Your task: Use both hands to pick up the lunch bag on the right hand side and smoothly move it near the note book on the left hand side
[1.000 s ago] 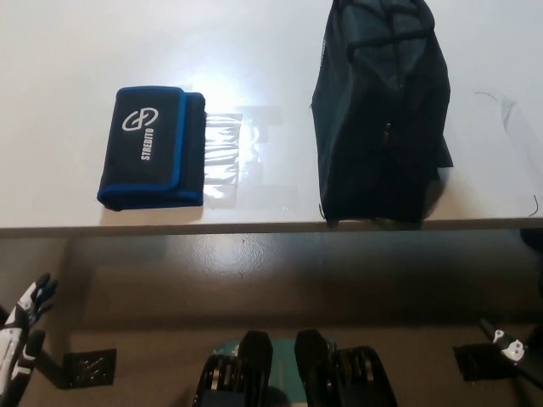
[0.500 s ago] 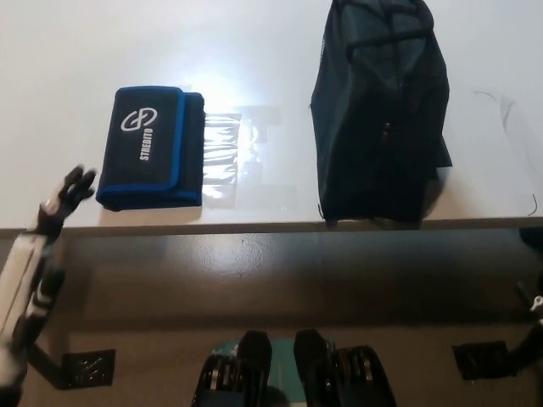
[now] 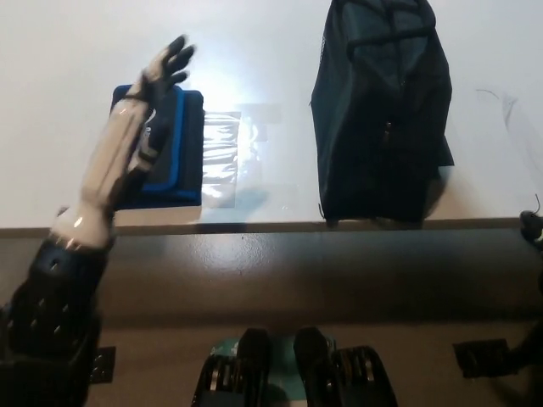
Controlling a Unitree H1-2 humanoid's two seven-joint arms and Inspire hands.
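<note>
The dark lunch bag (image 3: 382, 110) stands upright on the white table (image 3: 59, 102), right of the middle, close to the front edge. The notebook (image 3: 181, 140), black with blue trim, lies flat at the left. My white left hand (image 3: 165, 68) is raised over the notebook's far edge with its fingers spread and nothing in it; the forearm crosses the cover and hides most of it. The hand is well left of the bag and apart from it. Only a dark sliver of my right hand (image 3: 533, 227) shows at the right edge, below the table's front edge.
A clear plastic sleeve (image 3: 222, 161) lies between notebook and bag. A thin dark cord (image 3: 507, 106) lies on the table right of the bag. The table's front edge (image 3: 271, 227) runs across the view, with brown floor below it.
My left arm has swung up from the lower left, over the table edge, and now reaches across the notebook. The right hand has risen along the right edge. Bag and notebook stayed put.
</note>
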